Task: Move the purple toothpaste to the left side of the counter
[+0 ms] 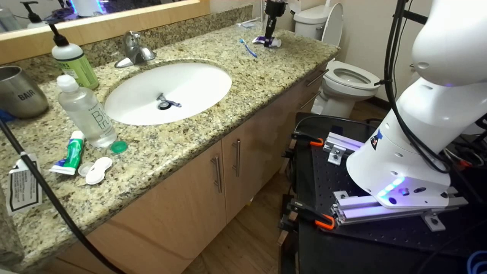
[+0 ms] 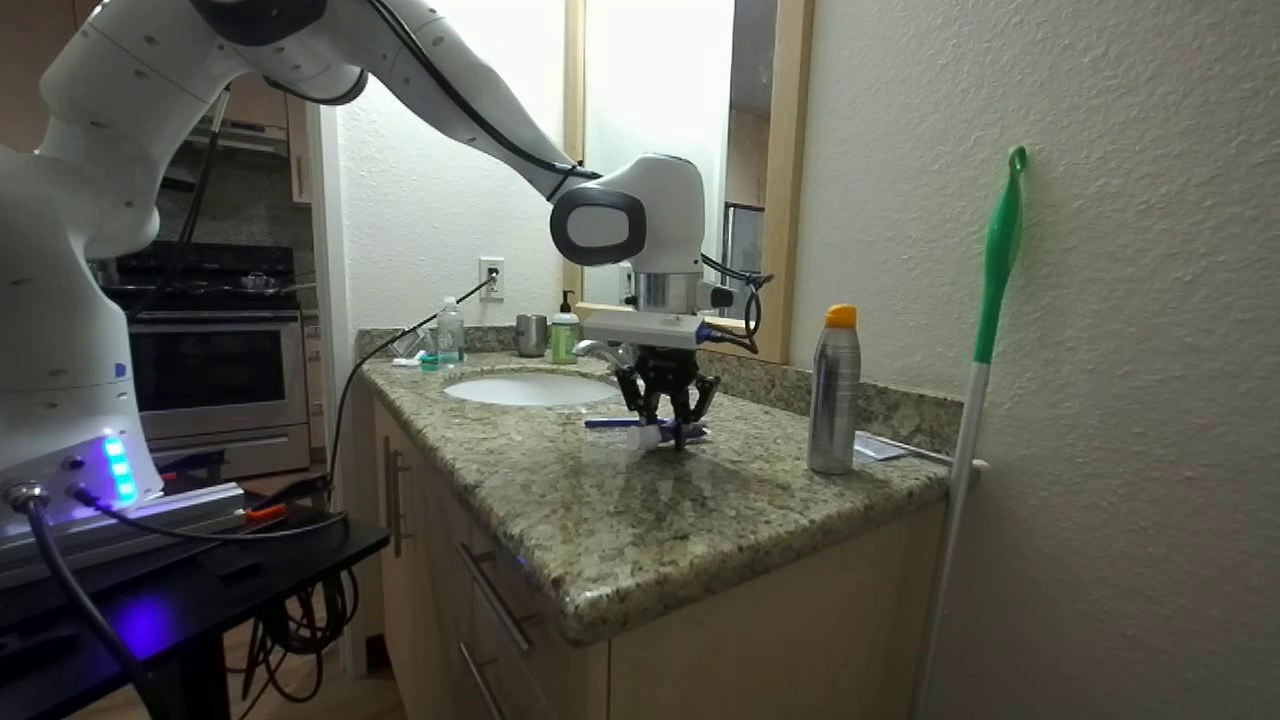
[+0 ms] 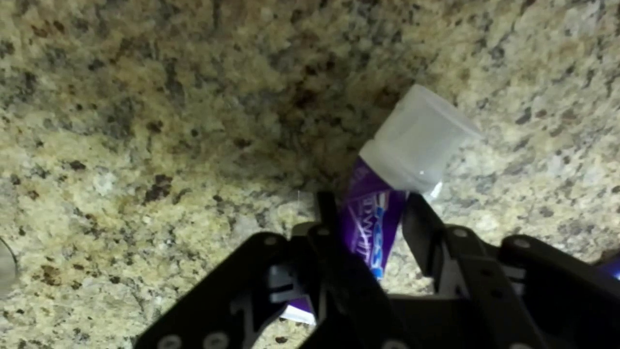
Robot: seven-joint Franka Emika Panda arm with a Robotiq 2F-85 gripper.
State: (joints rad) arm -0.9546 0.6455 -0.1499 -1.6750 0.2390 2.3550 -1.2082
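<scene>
The purple toothpaste, a slim purple tube with a whitish cap, lies on the speckled granite counter. It shows beyond the sink in an exterior view and partly behind the fingers in an exterior view. My gripper points straight down at counter height, its fingers on both sides of the tube just below the cap. The fingers are well closed in and seem to touch both edges. The left finger hides the tube's middle; its flat end shows lower left in the wrist view.
A blue toothbrush lies beside the tube. A silver spray bottle stands near the wall. The white sink and faucet come mid-counter. A clear bottle, soap pump, metal mug and green tube are beyond it.
</scene>
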